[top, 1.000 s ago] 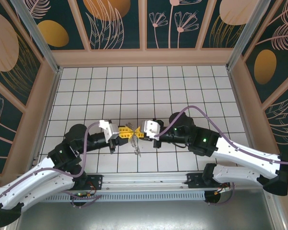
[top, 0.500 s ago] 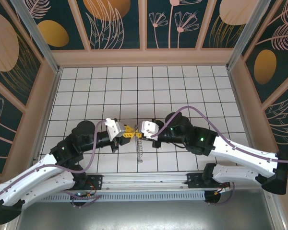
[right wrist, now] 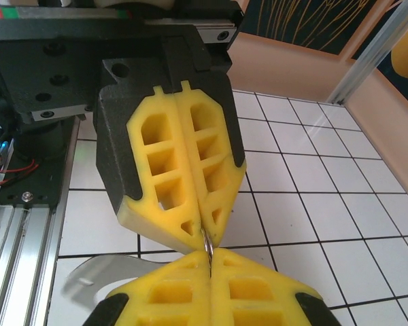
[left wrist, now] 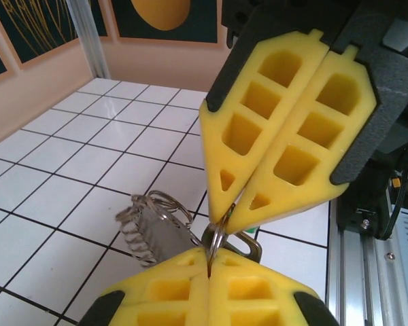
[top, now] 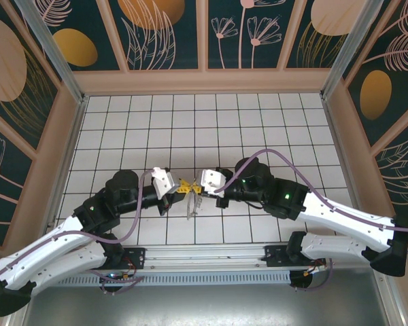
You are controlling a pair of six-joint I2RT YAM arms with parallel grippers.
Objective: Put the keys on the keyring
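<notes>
both tools meet tip to tip over the counter (top: 258,136), near its front middle. left tool (left wrist: 209,261) is closed, pinching a thin wire that looks like part of the keyring (left wrist: 153,227). right tool (left wrist: 226,219) is closed on the same wire from the opposite side, so the ring is held between the two. the bumpy coil part hangs below and to one side of the tips, with a grey metal clip (left wrist: 239,243) touching it. we can't tell whether its low end touches the tiles. we can't make out the green key with any confidence in these views, too small and crowded by the tips. progress as we judge it: ring is lifted and gripped from both sides, which looks like setup for threading, but we see no key clearly on it. left to do: part the coil, slide the key on, check it hangs from the ring.
</notes>
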